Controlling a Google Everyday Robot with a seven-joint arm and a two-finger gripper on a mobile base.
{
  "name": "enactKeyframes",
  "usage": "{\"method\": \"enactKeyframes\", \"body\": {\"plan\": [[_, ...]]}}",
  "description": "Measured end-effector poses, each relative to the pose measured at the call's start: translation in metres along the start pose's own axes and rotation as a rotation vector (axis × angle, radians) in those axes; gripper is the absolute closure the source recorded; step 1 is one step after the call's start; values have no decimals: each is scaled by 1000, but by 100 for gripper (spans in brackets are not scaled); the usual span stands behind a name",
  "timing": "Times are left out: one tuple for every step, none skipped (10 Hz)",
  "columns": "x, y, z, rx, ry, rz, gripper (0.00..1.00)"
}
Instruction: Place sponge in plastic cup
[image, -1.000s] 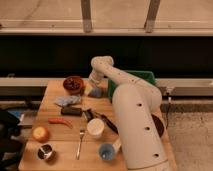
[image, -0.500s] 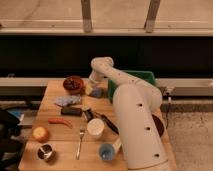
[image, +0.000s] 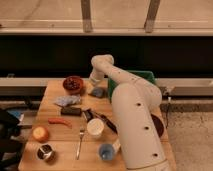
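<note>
Dark panelling and a pale ledge run behind your workspace, a light wooden table (image: 57, 140) seen from above and in front. Your robot's thick white arm (image: 131, 120) rises from the near right corner and bends back over the far side of the table. You will find the gripper (image: 95, 86) at the end of it, lowered onto the small blue-grey rectangular sponge (image: 98, 93). Its fingers are closed, with the tips meeting the sponge's top edge. You cannot tell from this view whether the sponge is actually pinched between them. The sponge lies on the wood near the far edge, just right of the dark red round bowl (image: 74, 84) and beside the green plastic bin (image: 141, 76) that the arm partly hides.

The small light-blue round plastic cup (image: 106, 151), stands upright at the near edge, well apart from the sponge and close against the base of the arm. Just behind it stands the white round cup (image: 95, 128), slightly larger.

On the left half you have a crumpled pale grey-blue cloth (image: 66, 101), a dark rectangular block (image: 71, 111) below it, a long red pepper (image: 60, 121), an orange round fruit (image: 40, 133), a shiny metal cup (image: 45, 152) and a silver fork (image: 80, 142).
</note>
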Motion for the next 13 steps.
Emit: {"method": "enactKeyframes", "body": {"plan": [[-7,1,-9,10,13,-15,100],[-11,-1,-27,27,39,-29,100],[-12,-2,-35,31,61,-34,100],[-19,0,-46,33,77,-38,100],[-20,0,-55,27,90,-34,100],[-17,-1,-69,22,95,-19,100],[-10,1,-78,9,91,0,100],[6,3,-88,-17,55,30,100],[23,3,-96,-33,21,62,100],[38,5,-105,-47,-14,91,100],[49,9,-112,-53,-37,110,100],[67,11,-127,-52,-70,144,100],[77,11,-133,-49,-81,161,100]]}}
